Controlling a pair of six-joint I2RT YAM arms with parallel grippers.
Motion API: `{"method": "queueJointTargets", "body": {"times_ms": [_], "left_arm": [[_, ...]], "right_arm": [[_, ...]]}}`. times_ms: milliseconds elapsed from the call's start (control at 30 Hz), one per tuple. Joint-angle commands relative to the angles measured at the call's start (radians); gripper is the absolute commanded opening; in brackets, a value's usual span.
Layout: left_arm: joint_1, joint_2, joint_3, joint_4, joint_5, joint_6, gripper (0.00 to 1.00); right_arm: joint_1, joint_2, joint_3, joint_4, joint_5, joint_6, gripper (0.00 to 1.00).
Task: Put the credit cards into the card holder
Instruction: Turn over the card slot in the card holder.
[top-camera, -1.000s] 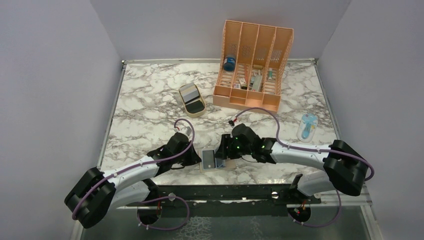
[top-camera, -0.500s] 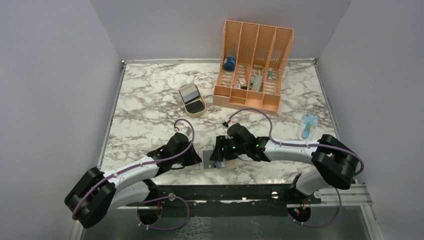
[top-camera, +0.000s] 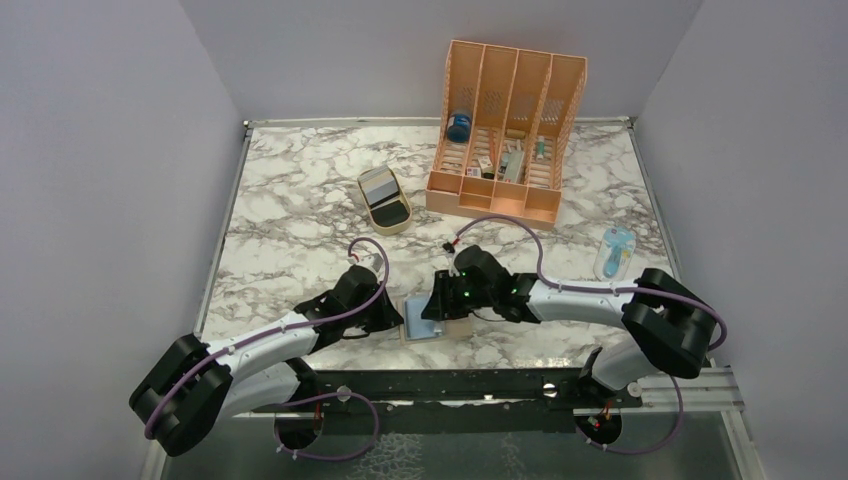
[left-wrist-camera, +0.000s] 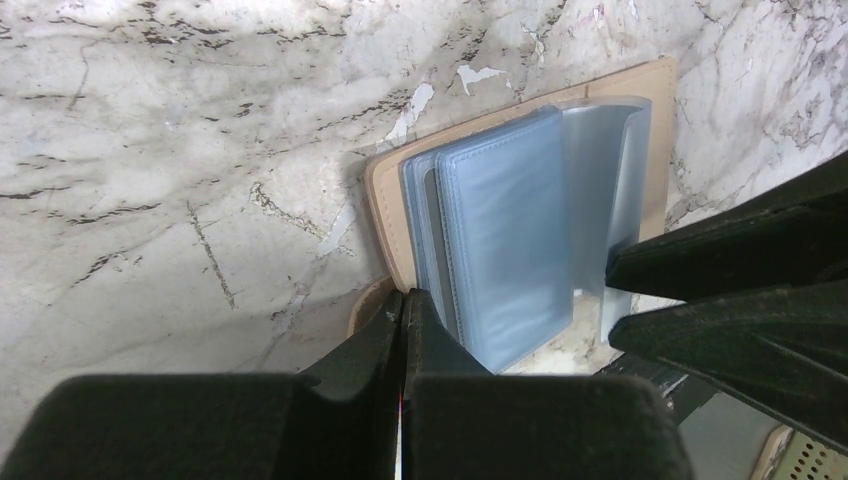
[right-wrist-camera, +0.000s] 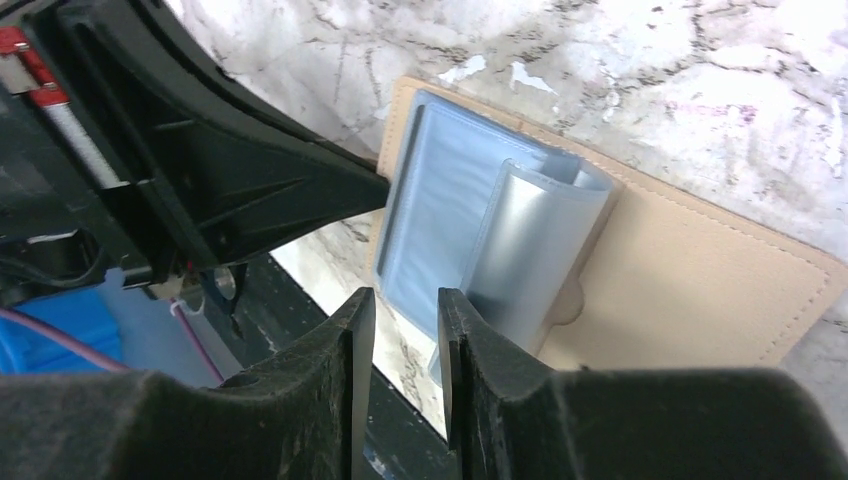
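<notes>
The card holder (top-camera: 425, 323), a tan wallet, lies open near the table's front edge with its light-blue pockets (left-wrist-camera: 505, 250) up. My left gripper (top-camera: 397, 318) is shut, and its tip (left-wrist-camera: 405, 296) rests on the wallet's left tan edge (left-wrist-camera: 385, 220) by the snap tab. My right gripper (top-camera: 436, 306) hovers over the wallet's right half (right-wrist-camera: 680, 280). Its jaws stand a narrow gap apart (right-wrist-camera: 405, 300) with the edge of a curled clear pocket leaf (right-wrist-camera: 535, 250) between them. A silver-grey credit card (top-camera: 377, 184) and a black one (top-camera: 389, 212) lie in the tan oval tray. A dark grey strip of a card shows in the wallet.
The tan oval tray (top-camera: 404, 222) stands behind the left arm. The big orange slotted organizer (top-camera: 505, 130) holds small items at the back. A blue-and-white object (top-camera: 613, 252) lies at the right. A black rail (top-camera: 450, 385) runs along the near edge.
My right gripper has moved left over the wallet. The dark card face seen in the wallet earlier is now mostly covered by light-blue pocket leaves. The left arm has stayed put.
</notes>
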Motion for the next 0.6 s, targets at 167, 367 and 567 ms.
{"method": "queueJointTargets", "body": {"times_ms": [167,367,567], "left_arm": [[-0.007,-0.037,0.034,-0.040,0.011,-0.002,0.29],[-0.006,-0.091,0.085,-0.065,0.013,-0.041,0.47],[-0.007,-0.123,0.127,-0.054,0.009,-0.085,0.50]], "right_arm": [[0.004,-0.008,0.048,-0.179,0.172,-0.041,0.32],[0.004,-0.067,0.044,-0.256,0.245,-0.036,0.33],[0.004,-0.121,0.038,-0.268,0.264,-0.037,0.33]]}}
